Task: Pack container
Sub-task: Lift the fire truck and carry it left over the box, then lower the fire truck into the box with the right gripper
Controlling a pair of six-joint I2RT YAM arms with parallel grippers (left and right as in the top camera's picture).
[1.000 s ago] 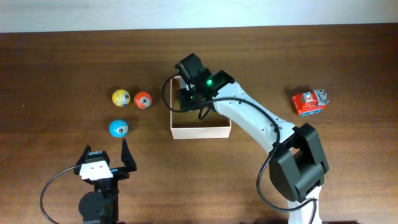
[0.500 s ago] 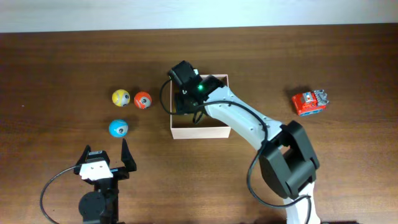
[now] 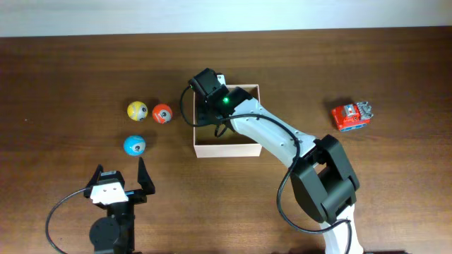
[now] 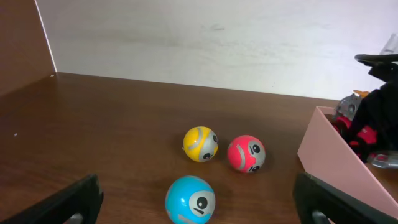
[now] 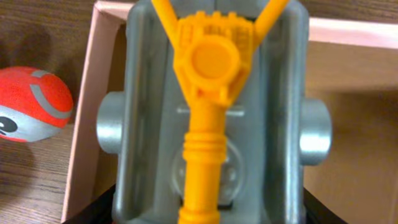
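Note:
The container (image 3: 227, 149) is a cream-white square box with a tan inside; it also shows in the right wrist view (image 5: 84, 149) and at the right of the left wrist view (image 4: 333, 158). My right gripper (image 3: 206, 106) hangs over the box's left part, shut on a grey toy vehicle with a yellow arm (image 5: 211, 93) that fills the right wrist view. A red toy car (image 3: 352, 116) lies to the right of the box. My left gripper (image 3: 119, 185) is open and empty near the front edge, just below a blue ball (image 3: 134, 145).
A yellow ball (image 3: 137, 111) and a red ball (image 3: 162, 113) lie left of the box; the red ball (image 5: 31, 106) is close to the box's left wall. In the left wrist view the blue ball (image 4: 190, 198) sits between my open fingers' line, ahead of them.
My right gripper has shifted a little left and settled over the box's left side with the toy still held. The left arm and the balls have not moved.

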